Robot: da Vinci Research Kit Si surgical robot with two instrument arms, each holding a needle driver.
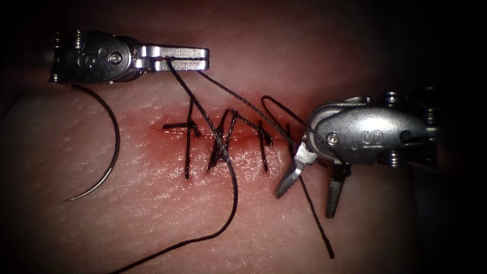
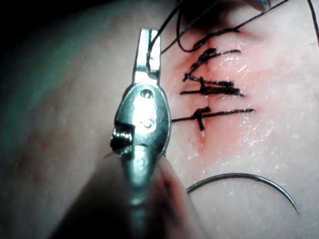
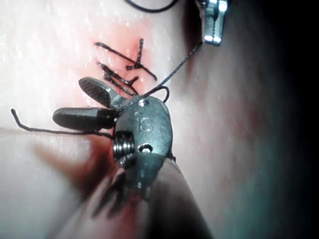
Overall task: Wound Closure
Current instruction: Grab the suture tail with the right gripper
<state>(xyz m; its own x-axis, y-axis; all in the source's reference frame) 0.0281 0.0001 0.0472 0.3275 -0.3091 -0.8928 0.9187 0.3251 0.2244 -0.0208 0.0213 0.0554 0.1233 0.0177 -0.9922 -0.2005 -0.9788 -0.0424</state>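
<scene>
Left tool (image 1: 187, 58) fingers pinched on thread (image 1: 231, 172) far of the cut (image 1: 223, 133), keeping it taut; right tool (image 1: 309, 187) fingers spread, holding nothing, thread wrapped round it; needle (image 1: 109, 152) lies free on tissue (image 1: 152, 218), left

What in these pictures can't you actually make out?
- Endoscope view: the thread runs off the bottom edge, so its far end is cut off.
- Endoscope view: the right tool covers the cut's right end.
- Left wrist view: the blurred left tool hides the tissue beneath.
</scene>
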